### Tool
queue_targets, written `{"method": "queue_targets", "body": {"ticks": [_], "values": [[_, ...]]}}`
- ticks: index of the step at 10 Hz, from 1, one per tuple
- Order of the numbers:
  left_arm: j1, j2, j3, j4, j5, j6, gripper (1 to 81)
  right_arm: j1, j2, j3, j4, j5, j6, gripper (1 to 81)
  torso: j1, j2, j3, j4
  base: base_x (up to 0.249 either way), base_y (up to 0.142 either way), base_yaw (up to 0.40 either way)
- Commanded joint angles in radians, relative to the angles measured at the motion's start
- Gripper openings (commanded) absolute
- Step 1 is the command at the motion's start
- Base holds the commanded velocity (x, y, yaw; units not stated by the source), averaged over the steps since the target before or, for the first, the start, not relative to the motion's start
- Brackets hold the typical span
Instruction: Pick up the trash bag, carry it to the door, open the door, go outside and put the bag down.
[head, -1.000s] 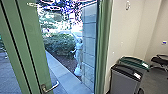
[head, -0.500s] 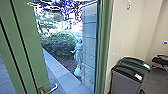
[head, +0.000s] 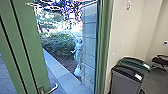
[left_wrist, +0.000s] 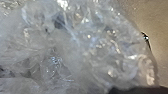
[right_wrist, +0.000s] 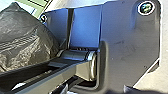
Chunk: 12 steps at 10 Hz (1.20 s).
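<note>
Carrying the trash bag (left_wrist: 75, 42) up to the door (head: 35, 55) looks like the step in hand for you, with the opening not yet done. Crumpled, see-through plastic lies right up against your left pincer, so that one probably bears the bag, though you cannot tell whether it is spread, pressed together or pinching the plastic. Close beside your right pincer there is also a swell of thin, darker-looking film, likely the same bag; how that pincer stands, you cannot tell either.

Beyond both pincers stands the green door, which seems to be shut, its lever handle (head: 51, 89) reaching out low over the glass. Through the glass, farther out from your pincers, you have pale paving (head: 60, 75) and a hedge (head: 58, 43). The pale upright shape (head: 78, 50) in the pane may well be a reflection, so don't steer by it.

Over on your right pincer's side, ahead of it, wait a grey bin (head: 126, 82) with a dark lid and a green-lidded bin (head: 135, 62) just behind.

For the next move, you need a pincer free to work the lever without letting the bag go, then a steady push or pull, whichever way the door gives. Mind the bag: loose plastic could snag on the lever or catch against the door edge as you go through
</note>
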Motion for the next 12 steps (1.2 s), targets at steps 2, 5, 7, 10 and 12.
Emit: {"method": "queue_targets", "body": {"ticks": [2,5,7,10,12], "values": [[-0.038,-0.003,0.002,0.026,-0.024,0.005,1.0,0.062,0.008,-0.003,-0.002,-0.063,-0.002,81.1,0.0,0.0,0.0,0.0,0.0,0.0,0.0],[-0.038,-0.003,0.002,0.029,-0.022,0.005,1.0,0.06,0.009,-0.003,-0.007,-0.051,-0.002,81.1,0.0,0.0,0.0,0.0,0.0,0.0,0.0],[-0.038,-0.005,0.002,0.029,-0.022,0.005,1.0,0.06,0.011,-0.003,-0.007,-0.051,-0.002,81.1,0.0,0.0,0.0,0.0,0.0,0.0,0.0],[-0.038,-0.005,0.002,0.03,-0.021,0.005,1.0,0.059,0.012,-0.003,-0.013,-0.051,-0.002,81.1,0.0,0.0,0.0,0.0,0.0,0.0,0.0],[-0.038,-0.006,0.002,0.032,-0.015,0.005,1.0,0.06,0.014,-0.003,-0.013,-0.051,-0.002,81.1,0.0,0.0,0.0,0.0,0.0,0.0,0.151]]}}
